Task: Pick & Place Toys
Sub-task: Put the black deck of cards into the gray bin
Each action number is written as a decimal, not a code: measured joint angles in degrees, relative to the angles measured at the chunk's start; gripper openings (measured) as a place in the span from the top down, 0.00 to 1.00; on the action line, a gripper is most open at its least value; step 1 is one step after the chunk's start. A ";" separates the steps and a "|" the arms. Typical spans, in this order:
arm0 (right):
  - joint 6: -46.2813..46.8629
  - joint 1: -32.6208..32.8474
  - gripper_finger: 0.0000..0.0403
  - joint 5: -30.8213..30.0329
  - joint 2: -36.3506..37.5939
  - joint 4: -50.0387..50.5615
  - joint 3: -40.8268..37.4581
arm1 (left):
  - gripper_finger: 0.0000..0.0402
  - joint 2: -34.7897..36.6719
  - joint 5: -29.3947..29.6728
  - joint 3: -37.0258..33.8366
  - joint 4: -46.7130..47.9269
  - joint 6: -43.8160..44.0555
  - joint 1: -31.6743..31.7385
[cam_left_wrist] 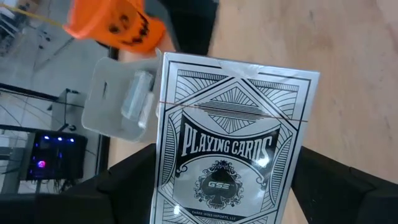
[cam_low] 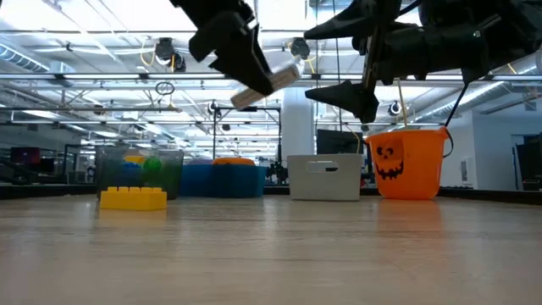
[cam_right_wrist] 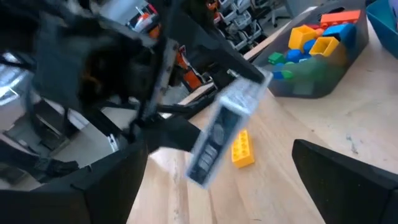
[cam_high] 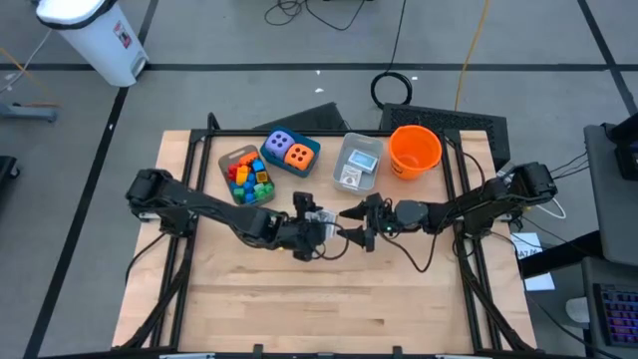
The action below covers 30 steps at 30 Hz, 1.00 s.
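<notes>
A wooden table (cam_high: 329, 299) stood in a wide, bright hall, with a clear bin of bricks (cam_high: 246, 175), a purple die (cam_high: 279, 145) and an orange die (cam_high: 298, 155) on a teal box (cam_high: 311, 148), a grey tray (cam_high: 358, 162) and an orange bucket (cam_high: 414, 151) ranged along its far edge. One yellow brick (cam_low: 134, 198) lay loose on the wood, just in front of the bin.

Above the table's middle, the left gripper (cam_high: 324, 227) was clamped on a card pack (cam_left_wrist: 233, 149), holding it tilted in the air. The right gripper (cam_high: 361, 227) hung just beside it, fingers spread wide and empty, facing the pack.

This looked like a hand-over in mid-air, and that was where it could fail. The pack was flat, glossy and tilted, so the right fingers might close on a corner rather than its broad faces. If the left let go before that grip was firm, the pack would drop to the wood. The two grippers were also close enough to knock together.
</notes>
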<state>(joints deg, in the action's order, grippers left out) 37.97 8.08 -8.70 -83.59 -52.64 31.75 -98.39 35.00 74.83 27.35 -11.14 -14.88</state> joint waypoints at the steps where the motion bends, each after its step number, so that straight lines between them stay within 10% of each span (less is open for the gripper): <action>1: 0.50 0.02 0.03 -0.01 0.00 -0.25 0.00 | 0.20 -0.35 -0.06 -0.02 0.02 -0.48 0.12; 15: 1.79 -0.59 0.06 -0.33 -0.02 1.31 0.00 | 0.18 -6.46 -0.54 8.26 0.41 -4.20 1.08; 30: 1.65 -0.59 0.47 -0.33 -0.02 1.89 0.00 | 0.14 -7.60 -1.00 9.31 0.94 -5.14 0.88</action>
<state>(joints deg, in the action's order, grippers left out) 39.62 7.49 -9.04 -83.61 -50.75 31.75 -105.98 34.00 84.14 28.29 -16.27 -14.00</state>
